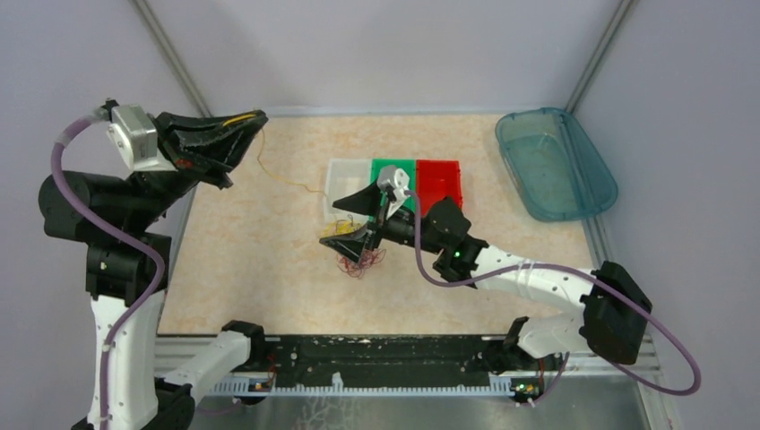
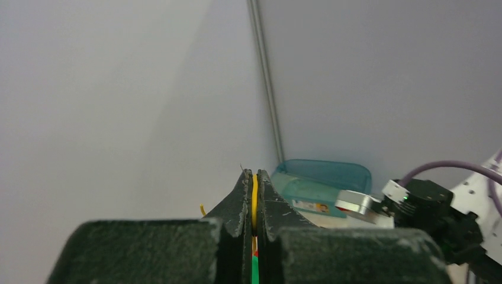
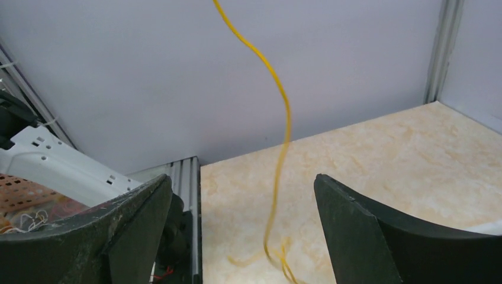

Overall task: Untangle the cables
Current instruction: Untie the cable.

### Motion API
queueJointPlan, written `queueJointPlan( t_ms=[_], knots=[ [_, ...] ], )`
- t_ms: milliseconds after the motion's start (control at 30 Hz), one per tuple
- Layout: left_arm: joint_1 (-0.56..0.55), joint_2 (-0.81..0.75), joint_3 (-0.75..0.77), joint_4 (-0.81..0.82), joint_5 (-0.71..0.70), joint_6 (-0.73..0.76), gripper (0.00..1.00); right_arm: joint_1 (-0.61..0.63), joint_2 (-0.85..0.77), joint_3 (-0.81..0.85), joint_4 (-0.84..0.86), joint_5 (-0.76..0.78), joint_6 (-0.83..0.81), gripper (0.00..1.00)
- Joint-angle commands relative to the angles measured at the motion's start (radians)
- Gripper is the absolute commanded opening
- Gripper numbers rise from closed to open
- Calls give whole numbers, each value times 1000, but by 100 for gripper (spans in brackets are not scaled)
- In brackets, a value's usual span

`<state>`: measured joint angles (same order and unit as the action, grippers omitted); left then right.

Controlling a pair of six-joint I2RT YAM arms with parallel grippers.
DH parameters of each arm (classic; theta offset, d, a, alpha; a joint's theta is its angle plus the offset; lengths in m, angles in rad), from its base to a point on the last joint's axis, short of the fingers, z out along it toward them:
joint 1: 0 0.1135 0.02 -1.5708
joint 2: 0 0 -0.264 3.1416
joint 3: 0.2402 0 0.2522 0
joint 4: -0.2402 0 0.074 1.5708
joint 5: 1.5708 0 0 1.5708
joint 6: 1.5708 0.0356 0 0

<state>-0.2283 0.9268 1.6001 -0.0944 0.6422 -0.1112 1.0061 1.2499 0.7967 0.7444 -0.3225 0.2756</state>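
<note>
Two tools, two different states. Your left tool [image 1: 260,115] is raised over the counter's [image 1: 242,269] far-left corner and clenched on the yellow cable [image 1: 237,117]. Your right tool [image 1: 351,221] is released, its jaws spread wide, near the middle of the counter.

From the left tool the yellow cable drops to the counter and trails toward the clear bin [image 1: 341,172], which stands in a row with the green bin [image 1: 394,167] and the red bin [image 1: 439,182] near the middle of the far edge. The tangle of red and dark wires [image 1: 358,262] lies on the counter just on the near side of the right tool's lower finger; whether it touches that finger you cannot tell from above.

Only the left wrist view shows you the pinch itself: a yellow strip squeezed between the closed fingers, with the teal tub [image 2: 322,177] beyond. The right wrist view shows what the overhead view does not: the yellow cable hanging free in the gap between the open fingers, touching neither, and ending in loose curls on the counter. The overhead view alone shows the red and dark tangle; it also shows the tub at the far-right corner.
</note>
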Motion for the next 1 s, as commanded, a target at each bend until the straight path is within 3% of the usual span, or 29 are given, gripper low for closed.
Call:
queueJointPlan(
  t_ms=[0, 200, 400, 533, 800, 967],
  knots=[
    [0, -17, -53, -11, 116, -101, 0, 11, 40, 107, -63, -77, -14, 89],
    [0, -34, -49, 7, 93, -18, 0, 9, -26, -56, -56, 60, -11, 86],
    [0, -63, -35, 52, -216, 233, 0, -80, 72, -160, -33, 44, 23, 83],
    [0, -58, -17, 47, -389, 359, 0, -86, 158, -174, 20, 45, -29, 88],
    [-1, -113, -72, 26, -249, 297, 0, -106, 470, 92, -167, 88, -180, 90],
    [0, -123, -79, 24, -227, 283, 0, -106, 501, 84, -215, 111, -238, 78]
  ],
)
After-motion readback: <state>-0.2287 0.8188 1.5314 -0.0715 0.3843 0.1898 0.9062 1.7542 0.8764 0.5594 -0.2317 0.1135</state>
